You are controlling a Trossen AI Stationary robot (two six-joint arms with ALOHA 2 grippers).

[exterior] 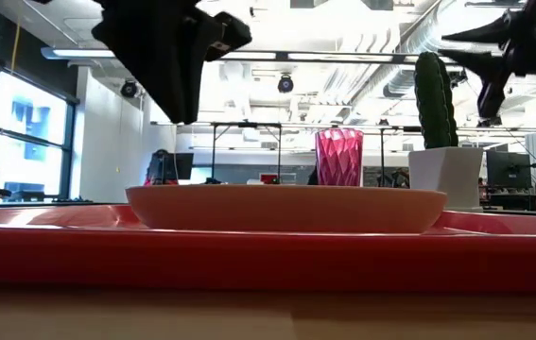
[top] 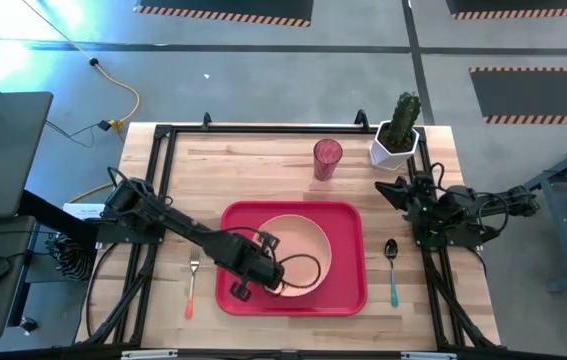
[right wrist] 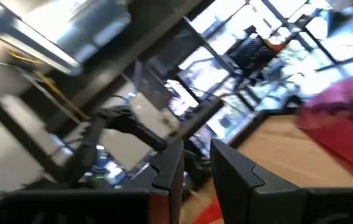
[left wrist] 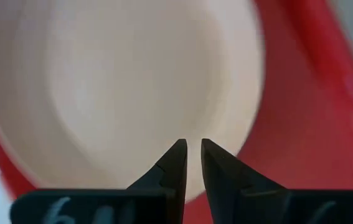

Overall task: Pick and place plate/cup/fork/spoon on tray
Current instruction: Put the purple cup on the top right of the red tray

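Observation:
The peach-pink plate (top: pixel 308 245) lies flat on its base in the red tray (top: pixel 348 216), at the tray's middle. My left gripper (top: pixel 268 282) hangs above the plate's near left rim, pointing down. Its fingers (left wrist: pixel 177 155) stand a narrow gap apart with nothing between them, clear of the plate (left wrist: pixel 120 87). The red-pink cup (top: pixel 327 158) stands upright on the table beyond the tray. The orange-handled fork (top: pixel 192 285) lies left of the tray, the teal-handled spoon (top: pixel 392 272) right of it. My right gripper (top: pixel 388 188) is moving at the right edge, narrowly open and empty.
A white pot with a green cactus (top: pixel 398 130) stands at the far right corner, close to my right arm. A black frame (top: pixel 163 135) runs along the table's edges. Bare wood lies between the tray and the cup.

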